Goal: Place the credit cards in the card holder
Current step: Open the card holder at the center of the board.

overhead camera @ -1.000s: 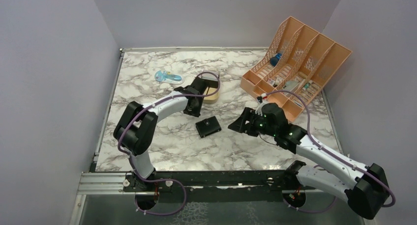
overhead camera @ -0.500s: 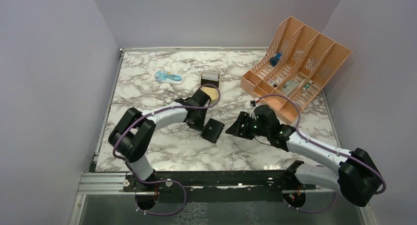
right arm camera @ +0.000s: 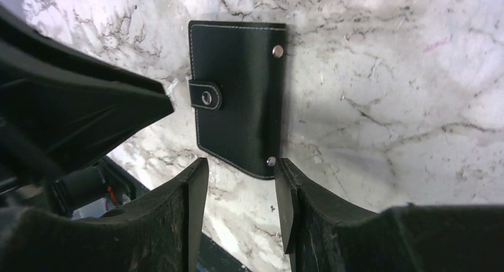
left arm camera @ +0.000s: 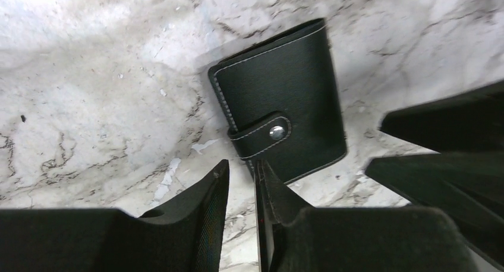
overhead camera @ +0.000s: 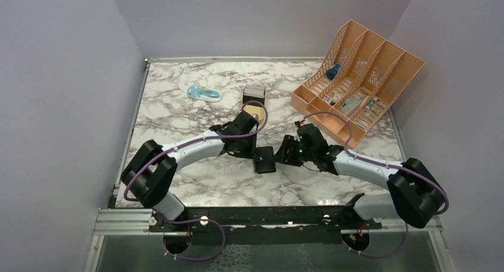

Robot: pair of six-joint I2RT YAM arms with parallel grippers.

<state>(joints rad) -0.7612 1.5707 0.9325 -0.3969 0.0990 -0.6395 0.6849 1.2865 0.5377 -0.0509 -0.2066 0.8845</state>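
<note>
The card holder point(overhead camera: 264, 160) is a black wallet lying flat on the marble, closed with a snap strap. It shows in the left wrist view point(left arm camera: 279, 94) and the right wrist view point(right arm camera: 241, 106). My left gripper point(overhead camera: 254, 152) point(left arm camera: 241, 180) is just at its left edge by the strap, jaws a narrow gap apart and empty. My right gripper point(overhead camera: 286, 153) point(right arm camera: 241, 174) is open and empty at its right edge. The gold tin point(overhead camera: 255, 113) behind shows a pale beige inside. I cannot make out single credit cards.
The tin's grey lid point(overhead camera: 252, 94) stands just behind it. A blue and clear object point(overhead camera: 204, 94) lies at the back left. An orange slotted desk organiser point(overhead camera: 356, 76) with small items stands at the back right. The table's near edge rail point(overhead camera: 249, 215) is close.
My left gripper moved from the gold tin across to the card holder. My right gripper came down beside it. The card holder shifted a little right and nearer and turned.
</note>
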